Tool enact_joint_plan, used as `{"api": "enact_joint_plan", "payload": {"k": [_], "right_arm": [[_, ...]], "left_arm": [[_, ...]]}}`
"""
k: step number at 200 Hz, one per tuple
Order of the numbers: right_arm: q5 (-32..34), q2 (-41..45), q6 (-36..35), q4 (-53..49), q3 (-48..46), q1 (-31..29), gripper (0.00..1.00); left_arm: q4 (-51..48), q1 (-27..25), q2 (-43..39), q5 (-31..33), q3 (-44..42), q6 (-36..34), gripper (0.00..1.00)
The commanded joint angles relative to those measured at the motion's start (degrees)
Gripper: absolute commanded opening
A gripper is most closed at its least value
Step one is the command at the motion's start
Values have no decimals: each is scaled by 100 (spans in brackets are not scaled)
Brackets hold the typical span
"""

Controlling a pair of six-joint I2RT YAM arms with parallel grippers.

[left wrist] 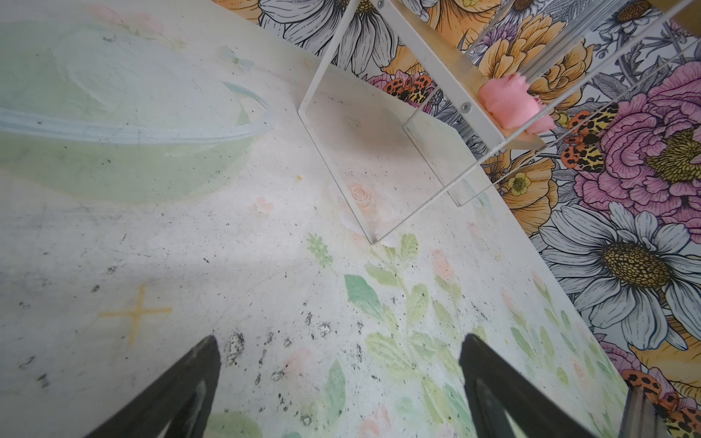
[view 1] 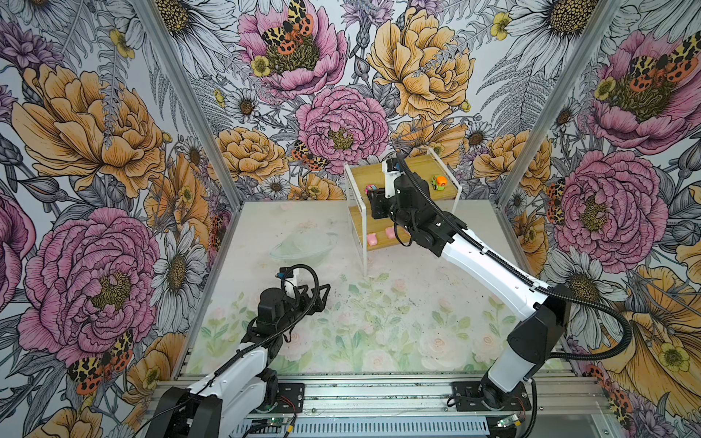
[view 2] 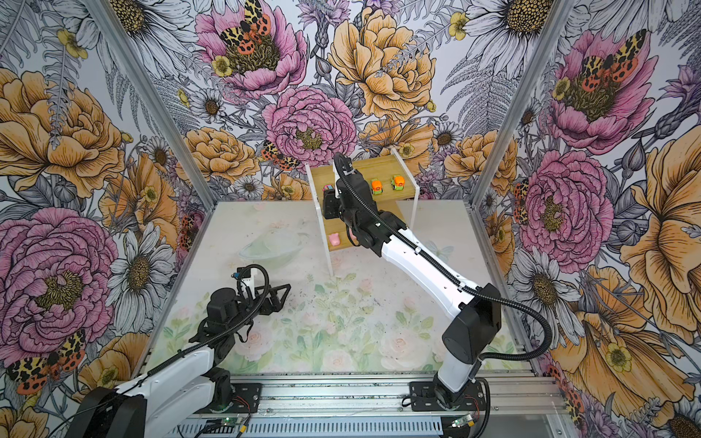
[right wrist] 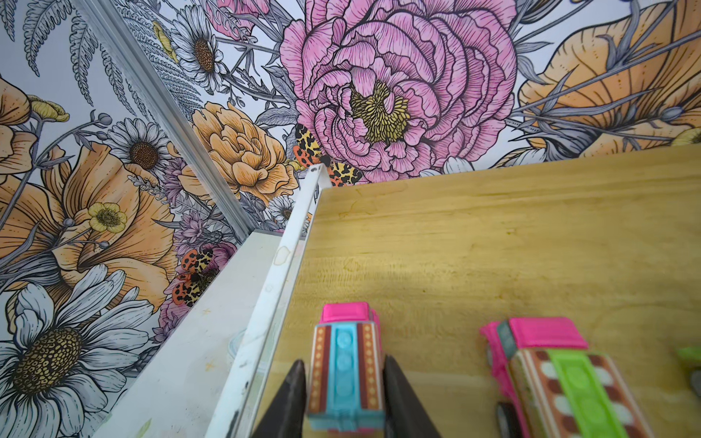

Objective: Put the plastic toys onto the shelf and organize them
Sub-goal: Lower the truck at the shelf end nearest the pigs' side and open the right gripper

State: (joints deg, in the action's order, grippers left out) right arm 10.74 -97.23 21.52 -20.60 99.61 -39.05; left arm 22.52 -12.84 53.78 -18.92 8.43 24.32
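"Grippers first — the left gripper (left wrist: 340, 338), what's it doing?"

"Hanging low over the near part of the table (view 1: 379, 326), jaws spread wide, nothing between them."

"And past it?"

"Clear bowl (view 1: 299, 246) on the table, then the shelf (view 1: 364, 176) at the far side, right of centre."

"Toys?"

"Two pigs (view 1: 371, 239) side by side on the lower board (view 1: 381, 244); the right arm (view 1: 474, 246) hides the rest of it. Up on the top board (right wrist: 493, 235), a top view shows two orange cars (view 2: 376, 186) next to each other toward the right end."

"And the right gripper (right wrist: 344, 363)?"

"Reaching over the top board's left end. Its wrist view shows the blue car (right wrist: 345, 379) standing on the wood right by the shelf's edge, and the jaws sit either side of it — barely wider than the car. Whether the pads press its flanks, can't tell; maybe a sliver of gap on one side."

"Neighbour?"

"That's the green car (right wrist: 561, 379), just beside the blue one, not touching, on its wheels, angled slightly away from it."
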Motion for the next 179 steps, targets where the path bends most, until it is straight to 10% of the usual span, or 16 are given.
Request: {"api": "enact_joint_plan", "payload": {"k": [1, 179], "right_arm": [[46, -118, -66, -154, 138, -28, 37], [23, 108, -187, -151, -3, -25, 42]], "left_arm": [[52, 45, -17, 81, 33, 73, 99], [40, 48, -17, 79, 29, 83, 99]]}}
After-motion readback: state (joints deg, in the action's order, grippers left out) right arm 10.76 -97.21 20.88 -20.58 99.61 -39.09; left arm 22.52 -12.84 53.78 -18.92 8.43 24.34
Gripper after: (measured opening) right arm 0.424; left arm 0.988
